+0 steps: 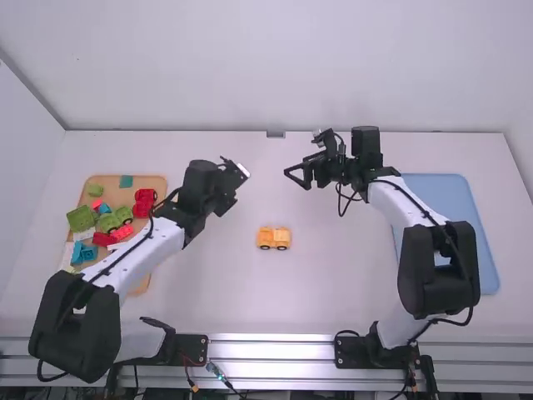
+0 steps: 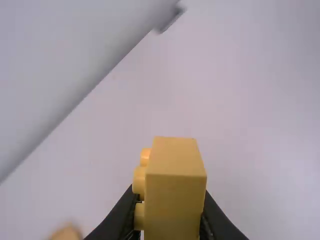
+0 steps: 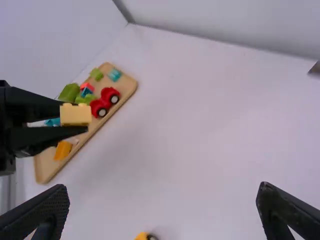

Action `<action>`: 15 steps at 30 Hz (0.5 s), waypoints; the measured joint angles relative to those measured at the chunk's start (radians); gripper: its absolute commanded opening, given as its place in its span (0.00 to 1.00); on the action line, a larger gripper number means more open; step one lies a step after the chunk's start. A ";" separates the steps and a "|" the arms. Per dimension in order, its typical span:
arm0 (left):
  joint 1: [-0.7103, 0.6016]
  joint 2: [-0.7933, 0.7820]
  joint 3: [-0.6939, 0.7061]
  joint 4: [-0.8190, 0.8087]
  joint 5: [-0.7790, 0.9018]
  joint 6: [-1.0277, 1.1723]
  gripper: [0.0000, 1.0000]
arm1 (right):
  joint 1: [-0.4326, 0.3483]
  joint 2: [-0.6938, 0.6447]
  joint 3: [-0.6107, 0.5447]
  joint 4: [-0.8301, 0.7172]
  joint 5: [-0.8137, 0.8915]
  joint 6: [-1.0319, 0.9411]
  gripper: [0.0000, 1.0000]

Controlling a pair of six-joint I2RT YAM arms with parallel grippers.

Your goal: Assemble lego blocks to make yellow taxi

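The car (image 1: 273,238) stands on the desk (image 1: 333,292). Beyond it to the left, the left pincer (image 1: 226,202) pinches a yellow block (image 2: 175,205); beyond it to the right, the right pincer (image 1: 296,179) is spread, with nothing between its fingers. The wooden tray (image 1: 148,182) lies left of the car, the blue tray (image 1: 476,250) right.

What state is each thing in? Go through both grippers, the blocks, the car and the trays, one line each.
Left gripper: jaws closed on the yellow block
Right gripper: jaws open, nothing between them
Yellow block: held above the table
Yellow-orange car: upright on its wheels
Wooden tray: loaded with coloured blocks
Blue tray: lying flat
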 measured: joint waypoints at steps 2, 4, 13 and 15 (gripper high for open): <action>-0.015 0.000 -0.013 0.026 0.030 0.035 0.02 | 0.010 0.004 0.000 -0.009 -0.024 -0.019 0.99; -0.021 0.000 -0.023 0.037 0.068 0.063 0.02 | 0.019 0.019 0.000 0.012 -0.060 -0.032 0.99; -0.020 0.000 -0.031 0.045 0.241 0.108 0.06 | 0.018 0.193 0.001 0.142 -0.261 -0.033 0.92; -0.020 0.005 -0.031 0.058 0.253 0.108 0.07 | 0.018 0.214 0.001 0.170 -0.289 -0.014 0.92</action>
